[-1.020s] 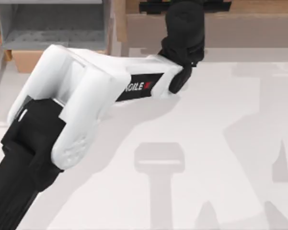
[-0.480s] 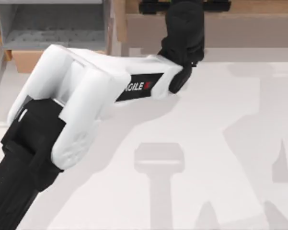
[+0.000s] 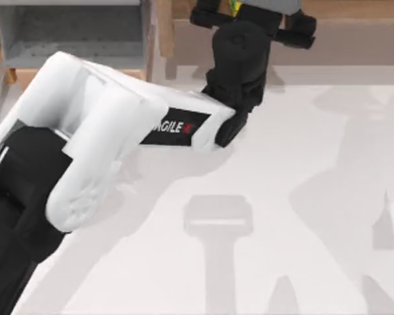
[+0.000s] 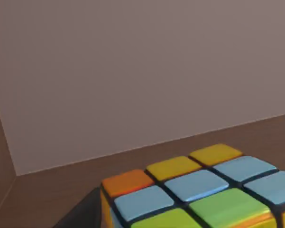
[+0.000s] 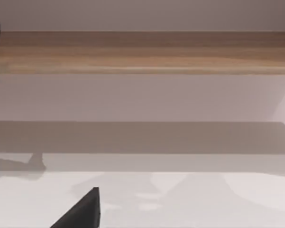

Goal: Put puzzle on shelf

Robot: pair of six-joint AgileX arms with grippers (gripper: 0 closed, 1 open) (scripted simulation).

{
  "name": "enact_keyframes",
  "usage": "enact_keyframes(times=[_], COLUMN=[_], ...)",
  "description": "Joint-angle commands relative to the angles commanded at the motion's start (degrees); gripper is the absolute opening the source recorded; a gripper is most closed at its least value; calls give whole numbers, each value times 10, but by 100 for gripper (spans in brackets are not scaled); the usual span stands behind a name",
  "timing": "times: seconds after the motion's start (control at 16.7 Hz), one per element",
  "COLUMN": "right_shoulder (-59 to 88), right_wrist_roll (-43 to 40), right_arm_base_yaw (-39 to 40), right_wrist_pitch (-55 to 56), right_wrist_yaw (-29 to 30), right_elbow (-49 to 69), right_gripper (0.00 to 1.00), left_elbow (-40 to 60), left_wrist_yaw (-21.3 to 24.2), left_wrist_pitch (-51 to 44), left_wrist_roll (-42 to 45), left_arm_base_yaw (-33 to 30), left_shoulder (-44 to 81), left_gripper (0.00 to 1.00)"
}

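The left gripper (image 3: 239, 8) reaches over the shelf (image 3: 354, 26) at the table's far edge. Whether its fingers clasp the puzzle (image 4: 199, 192) I cannot tell; the cube rests on the shelf board

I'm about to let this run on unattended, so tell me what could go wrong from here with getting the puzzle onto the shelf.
1. The left end effector is at the shelf, and the puzzle sits close over the brown board; if it is not yet resting, a release might let it tumble.
2. The left arm reaches far across the table, so pulling back carelessly could clip the shelf's raised front edge.
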Motion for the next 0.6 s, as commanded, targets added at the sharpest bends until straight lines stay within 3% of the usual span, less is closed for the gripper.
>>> enact_keyframes(times=[0.3, 0.6], right_shoulder=[0, 0], right_wrist_roll=[0, 0], right_arm_base_yaw=[0, 0], right_wrist_pitch=[0, 0], right_wrist_yaw=[0, 0], right_elbow=[0, 0], right_gripper=[100, 100], left_elbow=[-206, -429], left_wrist_yaw=[152, 325], left_wrist_pitch=[68, 145], left_wrist_roll=[117, 265], left_arm_base_yaw=[37, 142], left_shoulder=[-89, -182], left_gripper=[100, 100])
